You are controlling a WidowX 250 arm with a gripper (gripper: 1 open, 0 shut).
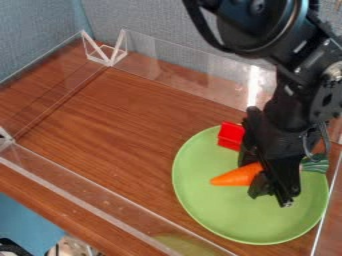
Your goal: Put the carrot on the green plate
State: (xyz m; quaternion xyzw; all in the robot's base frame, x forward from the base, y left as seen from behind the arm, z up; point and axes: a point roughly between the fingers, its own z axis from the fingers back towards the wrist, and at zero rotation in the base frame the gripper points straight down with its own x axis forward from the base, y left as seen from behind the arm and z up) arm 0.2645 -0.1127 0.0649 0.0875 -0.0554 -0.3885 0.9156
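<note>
The orange carrot (238,178) lies across the middle of the light-green plate (214,205) at the right front of the table, its tapered tip pointing left. Its dark green top (315,166) sticks out to the right of the arm. My black gripper (274,185) points almost straight down over the plate and is shut on the carrot's thick end, which the fingers hide. The carrot looks very close to the plate's surface; I cannot tell whether it touches.
A red block (233,135) sits at the plate's far edge, just left of the gripper. A clear acrylic wall (80,200) rings the wooden table. A small clear stand (104,46) is in the far left corner.
</note>
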